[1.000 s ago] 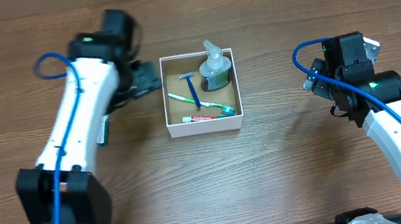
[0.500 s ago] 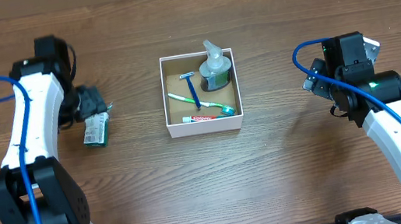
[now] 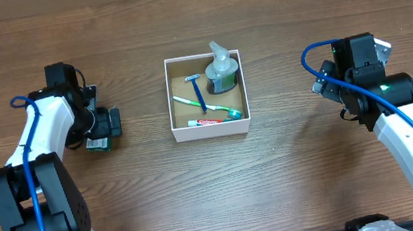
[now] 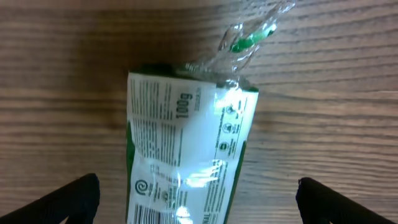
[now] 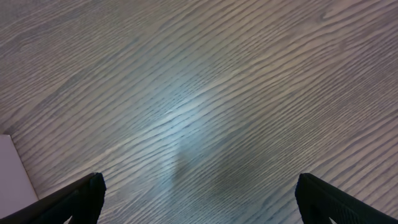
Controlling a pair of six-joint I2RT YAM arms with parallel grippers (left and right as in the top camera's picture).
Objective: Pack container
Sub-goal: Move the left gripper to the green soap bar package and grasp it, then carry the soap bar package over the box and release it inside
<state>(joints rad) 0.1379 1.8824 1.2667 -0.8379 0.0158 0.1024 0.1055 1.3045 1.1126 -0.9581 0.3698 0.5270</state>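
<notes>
The container (image 3: 210, 130) is a square white-walled box with a brown inside, at the table's middle. It holds a pump bottle (image 3: 222, 70), a blue razor (image 3: 199, 92), a green toothbrush (image 3: 205, 107) and a small toothpaste tube (image 3: 207, 121). A green-white packet (image 4: 186, 137) lies on the table left of the container, mostly hidden under my left gripper in the overhead view (image 3: 98, 145). My left gripper (image 3: 104, 124) is open and straddles the packet, its fingertips (image 4: 199, 205) on either side. My right gripper (image 3: 323, 83) is open and empty over bare wood (image 5: 199, 199), right of the container.
The wooden table (image 3: 296, 176) runs all around. A white corner of the container (image 5: 9, 168) shows at the left edge of the right wrist view. A clear wrapper end with a green mark (image 4: 249, 37) sticks out beyond the packet.
My left arm swung from beside the container out to the left, then settled over the packet, now covering most of it. The right arm has not moved.
</notes>
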